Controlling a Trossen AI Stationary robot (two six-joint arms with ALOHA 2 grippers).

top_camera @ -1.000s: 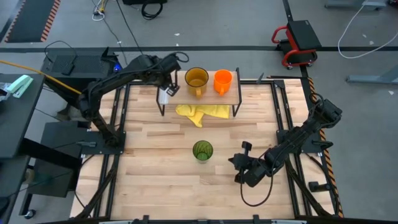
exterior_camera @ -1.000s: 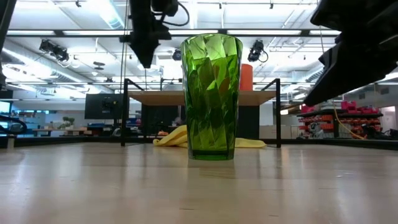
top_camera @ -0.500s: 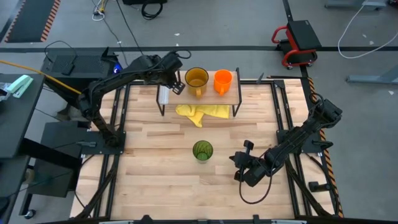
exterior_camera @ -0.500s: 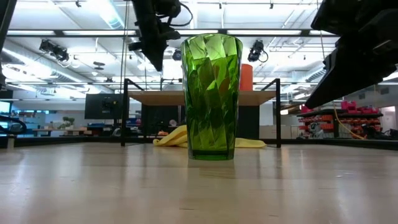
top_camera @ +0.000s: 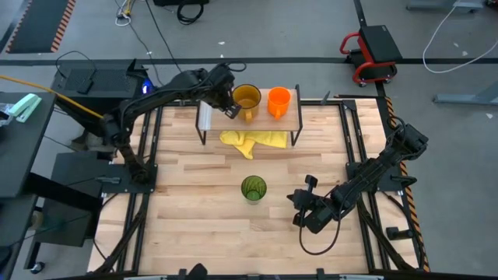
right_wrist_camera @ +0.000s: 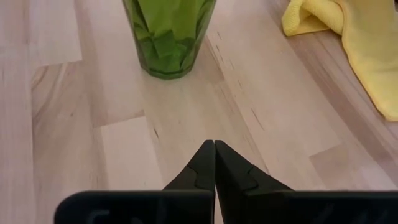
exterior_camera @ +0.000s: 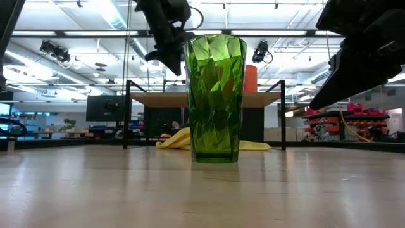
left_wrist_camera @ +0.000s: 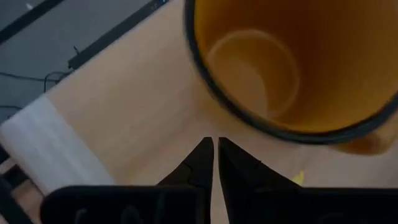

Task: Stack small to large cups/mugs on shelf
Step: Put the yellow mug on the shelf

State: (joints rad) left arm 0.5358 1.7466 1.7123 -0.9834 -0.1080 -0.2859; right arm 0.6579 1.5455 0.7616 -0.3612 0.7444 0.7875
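The amber-yellow mug (top_camera: 246, 99) and the small orange mug (top_camera: 278, 101) stand side by side on the shelf (top_camera: 264, 121), upright on their bases. My left gripper (top_camera: 231, 110) hovers shut over the shelf top just left of the amber mug (left_wrist_camera: 292, 62); its fingertips (left_wrist_camera: 205, 149) stop short of the mug's rim. The green tumbler (top_camera: 253, 188) stands upright on the tabletop in the middle. My right gripper (top_camera: 296, 204) is shut, low over the table to the tumbler's right, pointing at the tumbler (right_wrist_camera: 169, 34).
A yellow cloth (top_camera: 253, 141) lies on the table under and in front of the shelf. The shelf's pale strip (top_camera: 205, 117) is at its left end. Bare tabletop (top_camera: 194, 202) lies left of and in front of the tumbler.
My left gripper has moved toward the table's right along the shelf, from over the pale strip to beside the amber mug, sinking a little and tipping further down. The mugs, the tumbler and my right gripper have stayed where they were.
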